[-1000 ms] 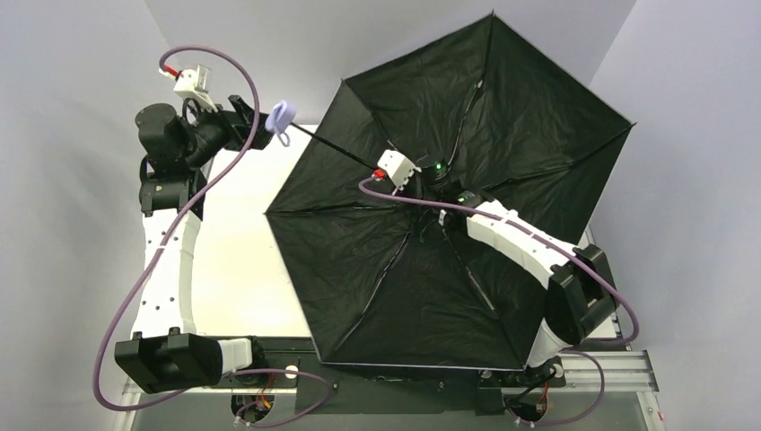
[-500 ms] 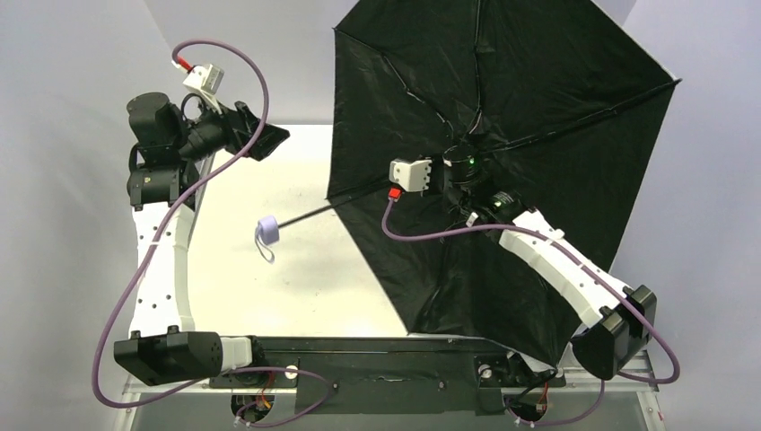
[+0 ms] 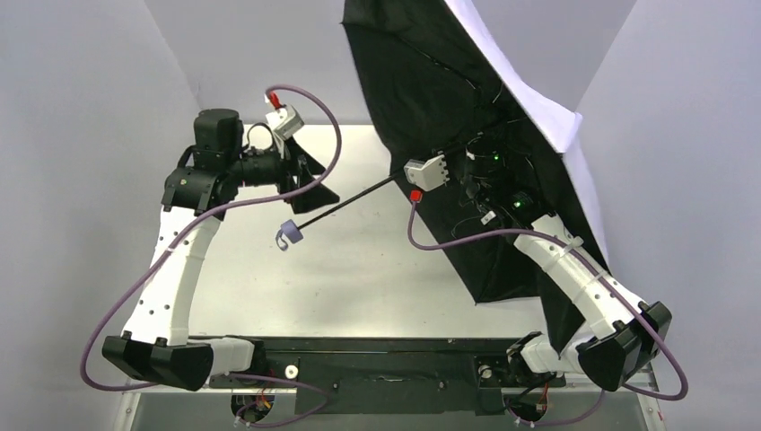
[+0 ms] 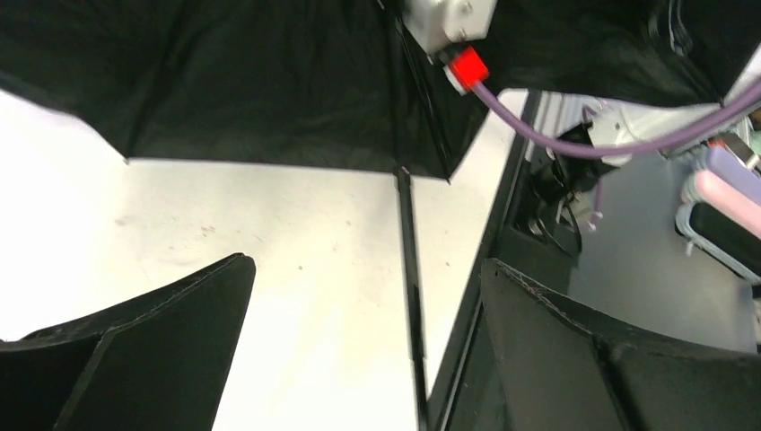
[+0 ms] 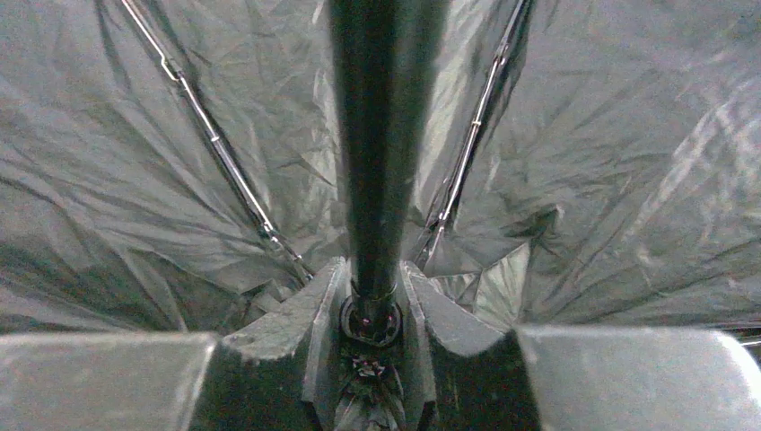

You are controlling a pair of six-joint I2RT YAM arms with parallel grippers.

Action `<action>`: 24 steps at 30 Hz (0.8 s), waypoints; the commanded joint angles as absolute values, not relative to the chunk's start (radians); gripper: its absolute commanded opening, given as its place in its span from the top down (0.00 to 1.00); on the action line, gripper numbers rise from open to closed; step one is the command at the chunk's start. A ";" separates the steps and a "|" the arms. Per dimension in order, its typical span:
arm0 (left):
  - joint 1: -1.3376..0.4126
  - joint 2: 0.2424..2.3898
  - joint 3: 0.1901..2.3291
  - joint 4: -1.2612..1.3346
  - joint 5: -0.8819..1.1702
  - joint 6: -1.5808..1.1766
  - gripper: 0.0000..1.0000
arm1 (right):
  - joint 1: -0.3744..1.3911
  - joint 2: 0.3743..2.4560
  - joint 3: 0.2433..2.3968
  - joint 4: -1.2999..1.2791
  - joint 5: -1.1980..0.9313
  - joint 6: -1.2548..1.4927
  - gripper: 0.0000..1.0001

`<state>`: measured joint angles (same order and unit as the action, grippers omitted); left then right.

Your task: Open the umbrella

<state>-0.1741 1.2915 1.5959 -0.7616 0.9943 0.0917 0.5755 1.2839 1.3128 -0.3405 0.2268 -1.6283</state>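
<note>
the umbrella [image 3: 449, 99] is open and stands tipped on edge at the far right of the table [image 3: 359, 278]. its black lining [image 3: 422, 63] faces the left arm, and a strip of pale outer fabric [image 3: 538, 108] shows along the right rim. its thin black shaft [image 3: 359, 199] slants from the hub down and left across the table to the small lavender handle [image 3: 289, 233], whose wrist loop hangs beside it. whether the handle rests on the surface or hangs just above it i cannot tell. the right gripper [image 5: 370, 296] reaches into the underside of the canopy and is clamped narrowly on the shaft close to the hub. in the right wrist view its fingers [image 5: 323, 305] press in from either side, with metal ribs [image 5: 215, 148] fanning out over the crumpled lining behind. a purple cable [image 3: 458, 238] loops from that wrist back along the right arm. the left gripper [image 3: 314, 180] sits at the left rear of the table, near the shaft's lower half, with its jaws spread wide and nothing between them held. in the left wrist view the shaft runs down through the gap between the two black fingers [image 4: 135, 359], nearer the right one and touching neither.
</note>
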 commanded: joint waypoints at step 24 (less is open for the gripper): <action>-0.355 1.273 1.393 -0.915 0.590 0.252 0.42 | 0.493 1.600 1.729 -0.066 -0.219 -1.960 1.00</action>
